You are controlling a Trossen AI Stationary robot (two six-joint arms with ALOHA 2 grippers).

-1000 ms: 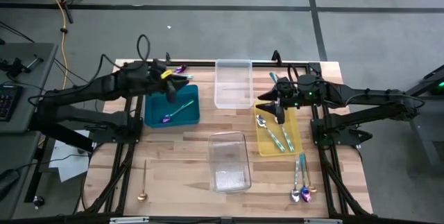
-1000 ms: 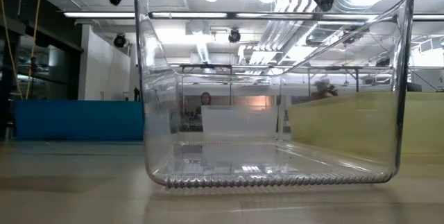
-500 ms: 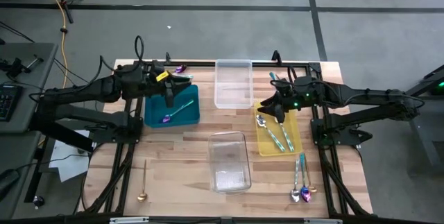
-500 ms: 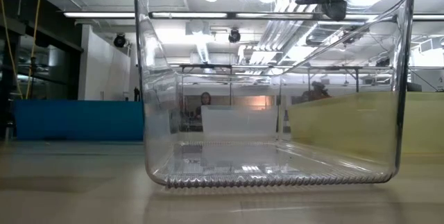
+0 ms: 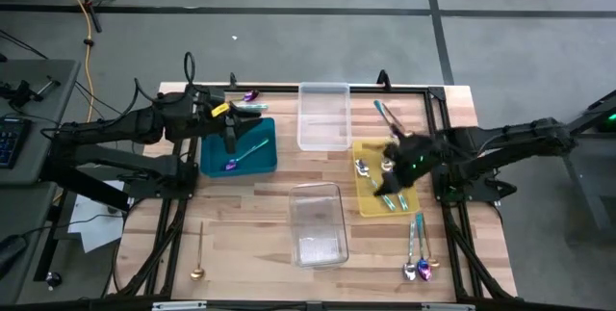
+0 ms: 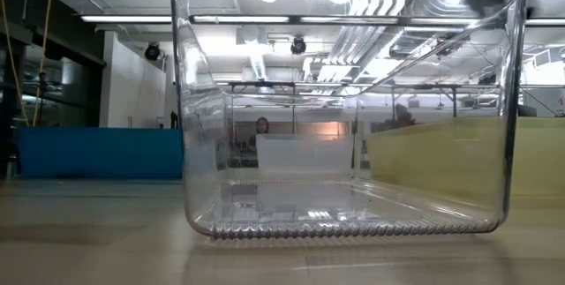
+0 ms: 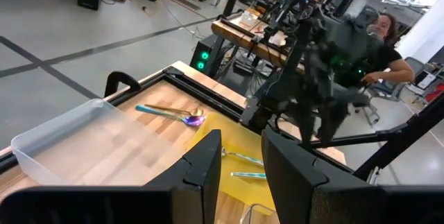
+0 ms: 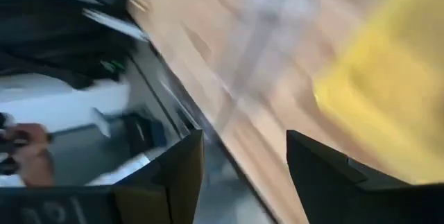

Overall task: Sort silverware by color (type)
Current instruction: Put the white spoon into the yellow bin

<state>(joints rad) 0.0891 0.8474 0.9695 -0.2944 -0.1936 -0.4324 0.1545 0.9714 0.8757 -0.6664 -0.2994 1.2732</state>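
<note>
Over the yellow tray, the right claw gapes above lengthwise-lying silverware.

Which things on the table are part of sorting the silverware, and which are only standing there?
Part of the job:
- gold spoon on the bare wood
- spoons near the table's right corner
- silverware in the yellow tray
- purple spoon in the teal tray
- teal tray
- yellow tray

Only standing there:
- two clear trays

Spoon in left tray; spoons in right tray.
</note>
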